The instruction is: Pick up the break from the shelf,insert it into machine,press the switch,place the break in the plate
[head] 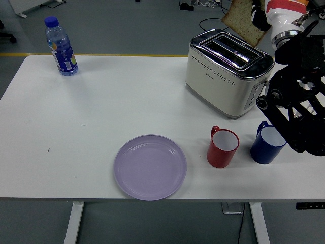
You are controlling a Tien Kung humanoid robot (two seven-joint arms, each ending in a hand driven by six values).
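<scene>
A slice of bread hangs tilted in the air just above the far end of the cream and chrome toaster. My right hand is shut on the slice's right edge, at the top of the picture. Its black forearm comes in from the right, over the table's right side. The toaster's two slots show nothing inside. A lilac plate lies near the table's front edge, left of the cups. The shelf the bread came from is hidden behind my arm.
A red cup and a blue cup stand in front of the toaster, the blue one partly under my forearm. A water bottle stands at the far left corner. Cables lie on the floor behind the table.
</scene>
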